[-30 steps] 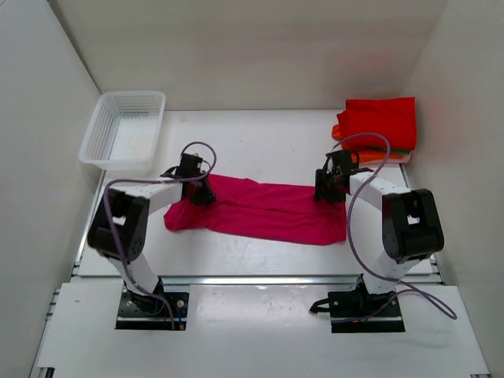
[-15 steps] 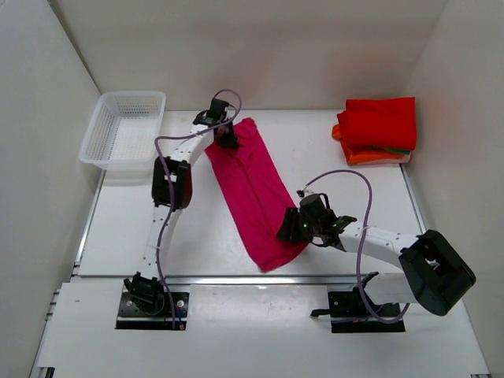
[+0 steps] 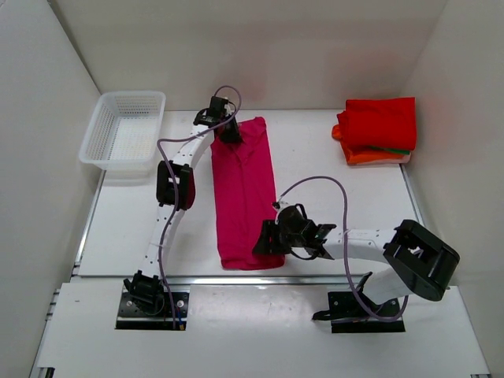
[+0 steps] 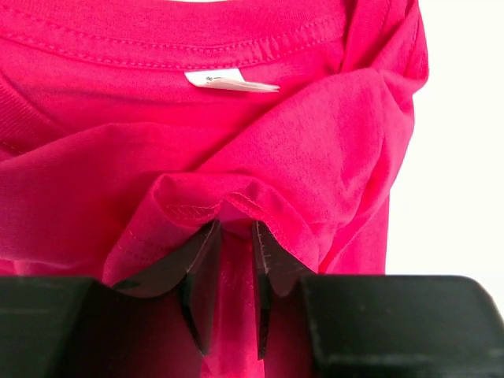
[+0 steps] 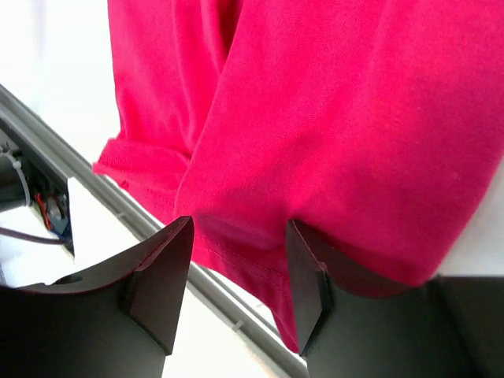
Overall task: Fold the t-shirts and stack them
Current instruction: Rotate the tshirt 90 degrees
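The magenta-pink t-shirt (image 3: 244, 193) lies folded into a long narrow strip running from the back of the table to its front edge. My left gripper (image 3: 229, 131) is at the far end by the collar and is slightly open at a bunched fold of the shirt (image 4: 299, 157); the fingertips stand apart in the left wrist view (image 4: 235, 228). My right gripper (image 3: 264, 240) is at the near end. Its jaws stand part open (image 5: 240, 228) on either side of the shirt's hem (image 5: 354, 118). A folded stack with the bright red t-shirt (image 3: 379, 122) on top, orange and green edges under it, lies at the back right.
A white mesh basket (image 3: 124, 131) stands at the back left. The metal rail of the table's front edge (image 3: 260, 277) runs just below the shirt's near end. White walls close in both sides and the back.
The shirt lay crosswise a second ago; it has swung lengthwise. My left arm carried its end to the back, my right arm brought the other end to the front edge and has stayed part open.
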`<action>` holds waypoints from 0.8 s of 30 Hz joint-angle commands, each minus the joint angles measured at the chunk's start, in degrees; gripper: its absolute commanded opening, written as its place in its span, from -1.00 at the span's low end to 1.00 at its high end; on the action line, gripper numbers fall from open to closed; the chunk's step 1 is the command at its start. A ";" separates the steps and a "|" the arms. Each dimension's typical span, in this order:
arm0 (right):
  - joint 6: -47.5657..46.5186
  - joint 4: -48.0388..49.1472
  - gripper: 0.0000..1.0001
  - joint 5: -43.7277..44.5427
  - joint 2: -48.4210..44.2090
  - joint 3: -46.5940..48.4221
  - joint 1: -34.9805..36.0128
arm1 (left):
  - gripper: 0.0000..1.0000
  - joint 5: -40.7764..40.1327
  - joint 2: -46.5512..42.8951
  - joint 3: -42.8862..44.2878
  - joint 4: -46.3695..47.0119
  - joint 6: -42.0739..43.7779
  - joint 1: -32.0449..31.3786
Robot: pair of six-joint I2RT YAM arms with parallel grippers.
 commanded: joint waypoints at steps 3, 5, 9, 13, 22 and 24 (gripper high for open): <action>1.02 -7.13 -0.01 -0.68 0.95 -1.73 2.50 | -0.25 3.83 -0.15 1.58 -4.72 -0.36 0.56; -2.41 -4.16 -0.01 -2.87 0.16 -2.42 1.71 | -0.15 7.24 -3.40 1.56 -5.24 -1.93 0.64; -15.56 1.96 0.01 -9.99 -0.38 -0.35 -5.65 | -0.05 11.03 -14.10 8.59 -5.60 -6.85 1.34; -26.84 -11.50 0.21 -5.27 -2.92 14.33 -8.83 | 0.04 10.96 -35.01 -8.84 1.41 -7.31 0.38; -7.56 -18.38 0.44 11.07 -22.05 3.50 -4.81 | 0.05 3.41 -90.83 -98.53 16.18 -10.54 -7.34; -3.05 -19.34 0.42 12.94 -26.18 -2.05 -2.87 | 0.08 -0.37 -102.32 -109.11 16.20 -13.18 -12.43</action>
